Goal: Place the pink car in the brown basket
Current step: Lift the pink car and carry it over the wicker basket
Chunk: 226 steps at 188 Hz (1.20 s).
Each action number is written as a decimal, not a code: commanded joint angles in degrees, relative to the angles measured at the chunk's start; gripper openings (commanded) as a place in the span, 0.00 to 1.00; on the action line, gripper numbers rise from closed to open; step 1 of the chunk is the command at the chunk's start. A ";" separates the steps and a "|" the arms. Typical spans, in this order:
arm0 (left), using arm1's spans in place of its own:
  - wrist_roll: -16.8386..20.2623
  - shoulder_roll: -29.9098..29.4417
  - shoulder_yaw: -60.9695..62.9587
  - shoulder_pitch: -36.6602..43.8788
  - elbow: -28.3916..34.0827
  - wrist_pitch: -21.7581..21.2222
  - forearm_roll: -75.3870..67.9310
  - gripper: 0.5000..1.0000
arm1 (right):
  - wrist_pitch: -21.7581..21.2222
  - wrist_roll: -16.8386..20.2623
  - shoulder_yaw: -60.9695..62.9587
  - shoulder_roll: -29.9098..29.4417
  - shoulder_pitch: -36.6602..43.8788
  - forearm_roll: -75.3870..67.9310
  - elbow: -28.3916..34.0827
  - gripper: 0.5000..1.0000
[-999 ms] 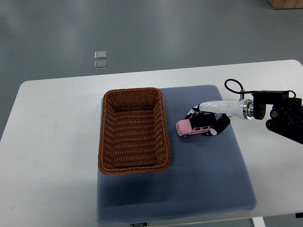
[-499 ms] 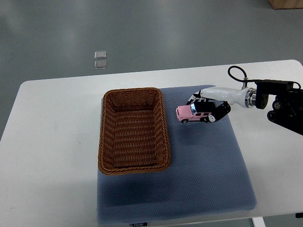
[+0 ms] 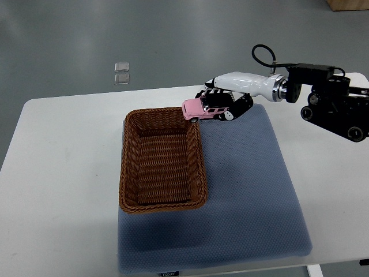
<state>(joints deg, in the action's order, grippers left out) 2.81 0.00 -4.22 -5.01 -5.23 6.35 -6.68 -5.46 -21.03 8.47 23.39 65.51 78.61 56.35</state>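
Note:
My right hand [image 3: 222, 104] comes in from the right edge and is shut on the pink car [image 3: 199, 109]. It holds the car in the air, level, over the far right corner of the brown wicker basket [image 3: 162, 158]. The car's front end overlaps the basket's far right rim. The basket is empty and stands on the left part of a blue-grey mat [image 3: 248, 190]. The left arm does not show.
The mat lies on a white table [image 3: 63, 173]. The right arm's black wrist housing [image 3: 331, 107] hangs above the table's far right corner. Two small clear squares [image 3: 121, 73] lie on the grey floor beyond the table.
My right hand has lifted the pink car off the mat and carried it up and to the left, from the mat's middle to the basket's far right corner.

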 commanded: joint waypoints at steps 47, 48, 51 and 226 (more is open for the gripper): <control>0.00 0.00 0.00 0.00 0.04 -0.02 0.09 1.00 | -0.26 -0.42 -3.37 -12.23 3.49 0.05 -4.75 0.00; 0.00 0.00 0.00 0.00 0.04 -0.02 0.09 1.00 | -0.26 -0.42 -3.37 -12.49 3.49 0.05 -4.84 0.00; 0.00 0.00 0.00 0.00 0.04 -0.02 0.09 1.00 | -0.34 -0.42 -3.37 -12.84 3.49 0.05 -5.02 0.00; 0.00 0.00 0.00 0.00 -0.05 -0.02 0.00 1.00 | 1.76 0.11 -0.21 -14.34 1.12 -5.65 -8.97 0.81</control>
<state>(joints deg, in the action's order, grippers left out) 2.81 0.00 -4.22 -5.01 -5.27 6.34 -6.69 -4.76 -21.04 4.15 8.78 66.72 76.99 47.40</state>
